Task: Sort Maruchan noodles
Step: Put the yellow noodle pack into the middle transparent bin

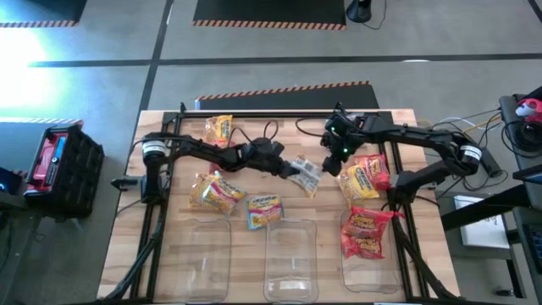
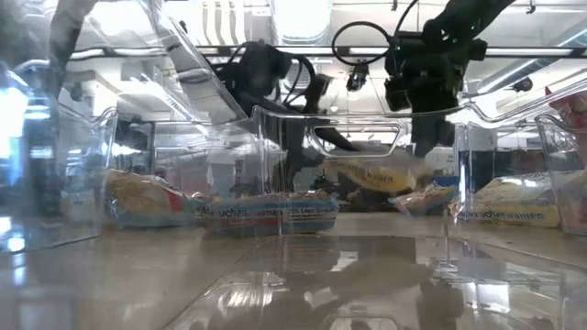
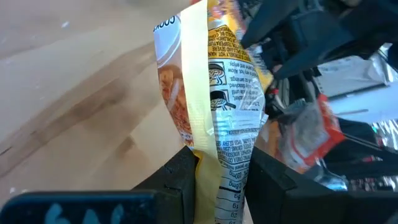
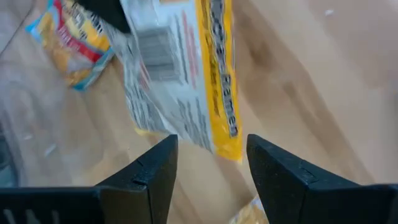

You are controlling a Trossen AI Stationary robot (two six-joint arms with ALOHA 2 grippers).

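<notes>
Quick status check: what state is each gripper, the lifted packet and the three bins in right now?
Left gripper: shut on yellow packet.
Right gripper: open, nothing between its fingers.
Yellow packet: held between the arms.
Left bin: empty.
Middle bin: empty.
Right bin: holds red packets.

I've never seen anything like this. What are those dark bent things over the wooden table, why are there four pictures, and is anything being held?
They are two robot arms, each ending in a two-finger gripper. One picture looks straight down from above, one looks level across the tabletop through the clear plastic bins, and two come from cameras on the arms' wrists.

On the wooden table lie flat crinkly ramen packets: yellow-orange ones on the left, a pale blue one in the middle, red ones on the right, with two red packets in the right bin.

The left gripper pinches a yellow-and-white packet near the table's middle. The right gripper hangs over that same packet with its fingers apart, gripping nothing.
</notes>
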